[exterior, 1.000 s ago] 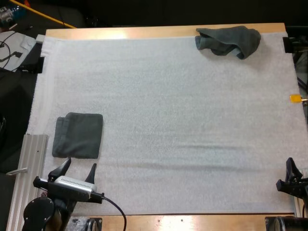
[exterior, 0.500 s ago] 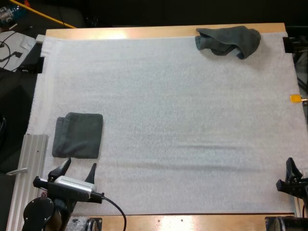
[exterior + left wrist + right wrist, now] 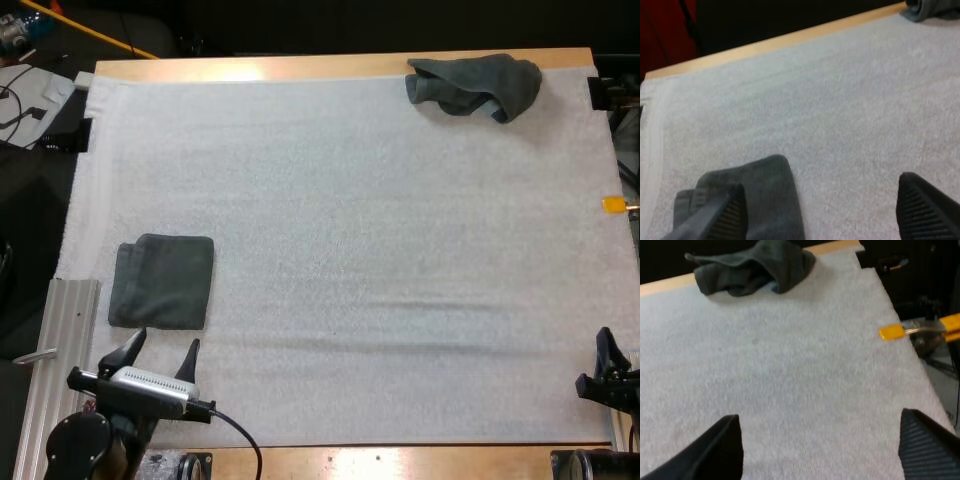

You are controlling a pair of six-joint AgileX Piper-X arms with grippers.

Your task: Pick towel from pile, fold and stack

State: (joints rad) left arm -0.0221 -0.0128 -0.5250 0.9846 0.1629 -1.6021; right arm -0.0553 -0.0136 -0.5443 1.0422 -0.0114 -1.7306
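Soft grey-green cloth: the crumpled towel (image 3: 470,85) at the mat's (image 3: 350,250) far right corner looks light and limp, so pinch a raised fold. One folded towel (image 3: 162,281) lies near the left edge. The left gripper (image 3: 163,342) and right gripper (image 3: 819,417) are spread, empty.

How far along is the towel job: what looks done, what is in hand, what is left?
Done: one folded towel lies flat at the near left of the mat. In hand: nothing; left gripper and right gripper both stand open at the near edge. Left: the crumpled towel at the far right corner awaits picking, folding and stacking.
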